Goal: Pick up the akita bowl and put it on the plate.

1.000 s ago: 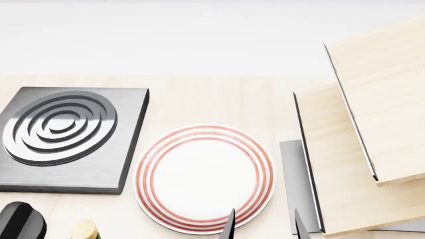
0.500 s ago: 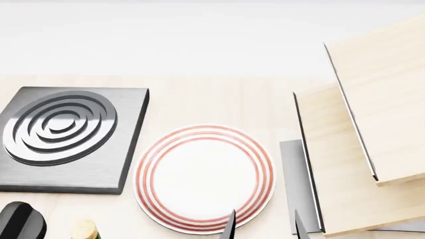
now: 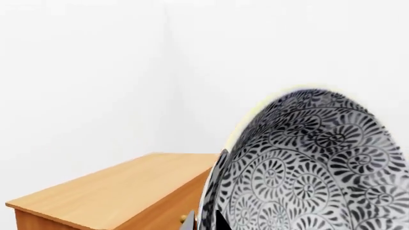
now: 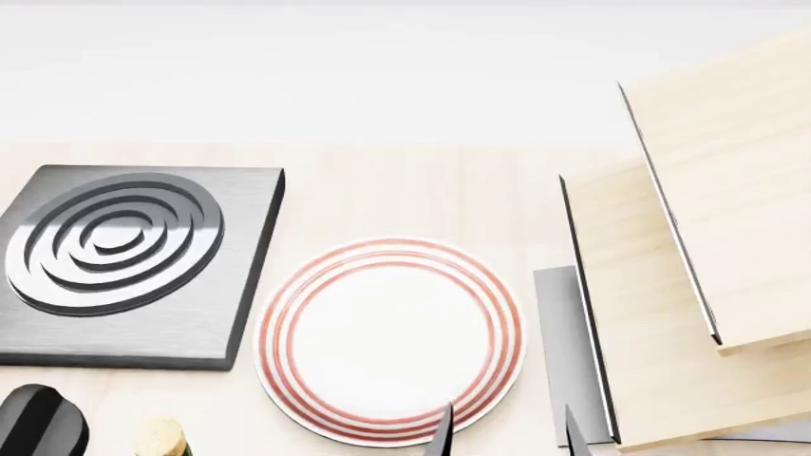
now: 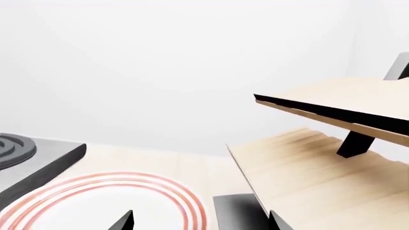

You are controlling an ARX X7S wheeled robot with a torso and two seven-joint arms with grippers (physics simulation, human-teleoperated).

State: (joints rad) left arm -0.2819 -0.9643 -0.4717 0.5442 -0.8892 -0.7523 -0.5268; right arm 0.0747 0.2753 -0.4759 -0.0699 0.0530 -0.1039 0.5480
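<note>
The akita bowl point(image 3: 313, 163) fills the left wrist view, tipped on its edge so its grey-black floral inside faces the camera. My left gripper point(image 3: 203, 222) is shut on its rim, one finger on each side of the wall. Neither the bowl nor the left gripper shows in the head view. The plate point(image 4: 386, 342), white with red rings, lies flat on the counter in the middle of the head view, and its near part also shows as the plate point(image 5: 96, 203) in the right wrist view. My right gripper point(image 4: 504, 435) stands open at the plate's near right edge, holding nothing.
A dark square burner point(image 4: 121, 256) with grey rings sits left of the plate. A two-tier wooden shelf point(image 4: 709, 285) on a grey base point(image 4: 557, 342) stands to the right. A black object point(image 4: 38, 423) and a cork top point(image 4: 159, 437) are near left. A wooden cabinet point(image 3: 121, 191) is behind the bowl.
</note>
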